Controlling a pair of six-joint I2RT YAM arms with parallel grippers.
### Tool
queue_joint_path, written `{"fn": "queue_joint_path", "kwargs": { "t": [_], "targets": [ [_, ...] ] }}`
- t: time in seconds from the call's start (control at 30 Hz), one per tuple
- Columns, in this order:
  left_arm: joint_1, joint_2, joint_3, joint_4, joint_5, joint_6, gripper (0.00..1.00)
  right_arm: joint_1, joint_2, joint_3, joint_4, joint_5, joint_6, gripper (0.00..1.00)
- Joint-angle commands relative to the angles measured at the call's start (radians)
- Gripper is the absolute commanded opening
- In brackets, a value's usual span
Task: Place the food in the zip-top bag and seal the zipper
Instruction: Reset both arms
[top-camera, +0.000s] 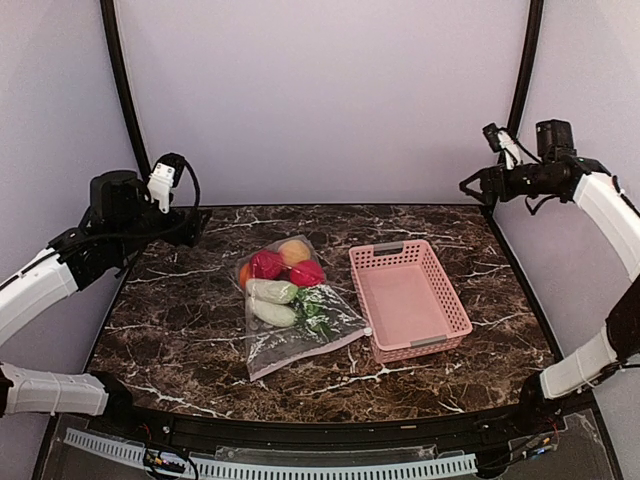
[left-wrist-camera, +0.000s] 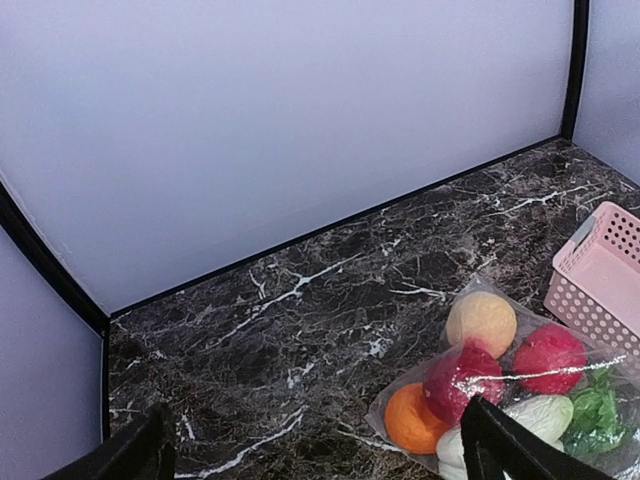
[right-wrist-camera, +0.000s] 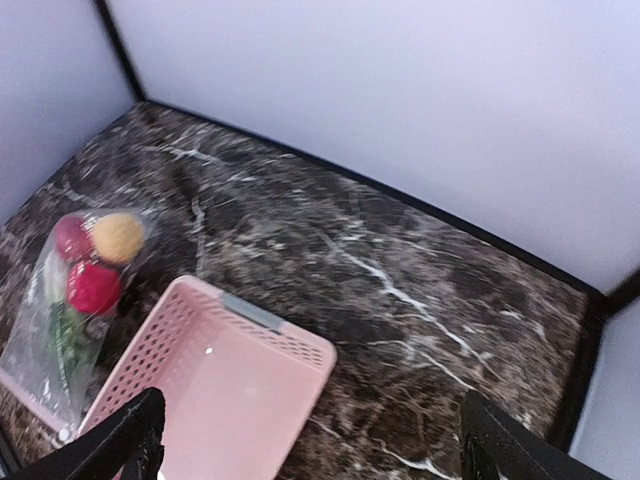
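Observation:
The zip-top bag (top-camera: 296, 318) lies flat in the middle of the table with the food inside: a yellow ball (top-camera: 293, 251), a maroon fruit (top-camera: 266, 264), a red fruit (top-camera: 306, 272), white oblong pieces (top-camera: 272, 292) and green leaves (top-camera: 313, 304). Its zipper (top-camera: 310, 353) runs along the near right edge, slider tab (top-camera: 367, 331) by the basket. The bag also shows in the left wrist view (left-wrist-camera: 505, 385) and the right wrist view (right-wrist-camera: 72, 300). My left gripper (top-camera: 196, 226) is raised at the far left, open and empty. My right gripper (top-camera: 470, 186) is raised at the far right, open and empty.
A pink mesh basket (top-camera: 407, 297) stands empty right of the bag, also seen in the right wrist view (right-wrist-camera: 215, 390). Black frame posts (top-camera: 124, 90) rise at the back corners against pale walls.

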Motion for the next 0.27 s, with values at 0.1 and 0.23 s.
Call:
{"fn": "queue_joint_path", "kwargs": {
  "t": [0.1,0.23],
  "targets": [
    [0.0,0.105,0.079,0.012,-0.064,-0.065,0.99,-0.081,-0.17,-0.19,0.279,0.273,0.163,0.99],
    [0.001,0.076,-0.003,0.083,-0.053,-0.103,0.99,-0.081,-0.247,-0.318,0.371,0.277,0.156,0.99]
  ]
}}
